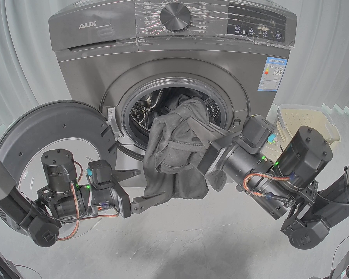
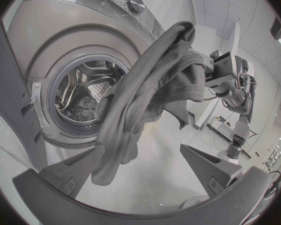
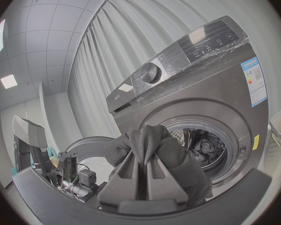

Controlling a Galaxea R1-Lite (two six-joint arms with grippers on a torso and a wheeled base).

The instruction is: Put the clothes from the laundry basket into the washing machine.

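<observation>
Where curtains [image 1: 329,59] back the washing machine [image 1: 104,70], floor [image 1: 182,237] lies smooth — pale grey.

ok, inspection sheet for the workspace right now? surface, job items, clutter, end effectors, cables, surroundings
Surface: bare grey floor in front of the machine.
Job's things: washing machine, its door swung open on the robot's left; dark garment hanging across the drum opening; more clothes inside the drum; laundry basket beside the machine, on the robot's right.
Clutter: nothing seen.
End effectors: right end effector shut on the dark garment; left end effector open, by the garment's hanging end.
Cables: orange wrist cables on both arms, apart from the garment.
Surroundings: pale curtain behind the machine.
</observation>
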